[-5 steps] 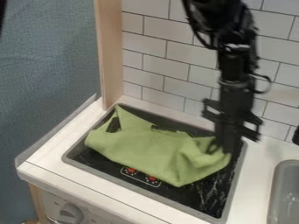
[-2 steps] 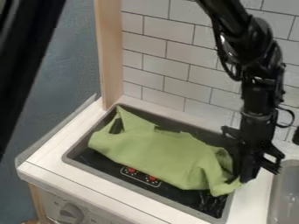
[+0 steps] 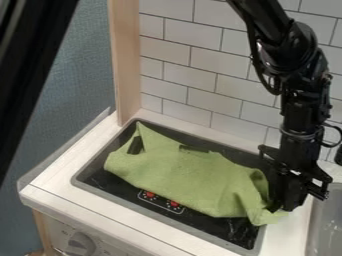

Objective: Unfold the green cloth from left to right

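Gripper (image 3: 283, 206) lets go of green cloth (image 3: 190, 180) at its right end, after drawing it rightward across stovetop (image 3: 123, 186).

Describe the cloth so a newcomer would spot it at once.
Below the white tiled wall, a black stove top is set into the white counter. The cloth lies rumpled across it, its right end over the grey rim, at the pincer. It is the only green thing there, soft against the black surface.
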Available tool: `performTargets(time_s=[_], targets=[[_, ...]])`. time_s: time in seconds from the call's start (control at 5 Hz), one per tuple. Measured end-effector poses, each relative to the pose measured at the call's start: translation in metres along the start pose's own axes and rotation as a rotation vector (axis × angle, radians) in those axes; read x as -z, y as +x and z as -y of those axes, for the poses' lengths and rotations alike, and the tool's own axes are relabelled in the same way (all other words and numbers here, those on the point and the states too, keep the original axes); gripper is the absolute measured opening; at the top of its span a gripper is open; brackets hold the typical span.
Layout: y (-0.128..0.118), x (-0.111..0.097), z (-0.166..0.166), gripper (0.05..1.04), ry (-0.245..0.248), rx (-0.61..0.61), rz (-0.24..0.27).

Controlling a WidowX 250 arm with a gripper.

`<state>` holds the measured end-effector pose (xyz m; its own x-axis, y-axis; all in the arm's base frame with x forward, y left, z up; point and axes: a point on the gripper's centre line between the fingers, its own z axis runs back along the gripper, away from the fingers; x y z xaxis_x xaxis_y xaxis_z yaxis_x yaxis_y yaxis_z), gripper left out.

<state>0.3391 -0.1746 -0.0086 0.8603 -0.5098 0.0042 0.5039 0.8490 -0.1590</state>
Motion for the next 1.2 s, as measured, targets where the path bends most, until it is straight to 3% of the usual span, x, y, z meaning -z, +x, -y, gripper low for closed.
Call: performTargets(time_s=[0.2, 0.4, 0.6, 1.2], targets=[[-0.001, 0.001, 0.0, 0.773, -0.004, -0.011, -0.002], [-0.003, 0.002, 0.0, 1.008, -0.006, -0.008, -0.008], [-0.008, 0.004, 0.002, 1.011, -0.013, -0.009, -0.018], [-0.016, -0.075, 0.006, 0.999, 0.011, 0.004, 0.185]])
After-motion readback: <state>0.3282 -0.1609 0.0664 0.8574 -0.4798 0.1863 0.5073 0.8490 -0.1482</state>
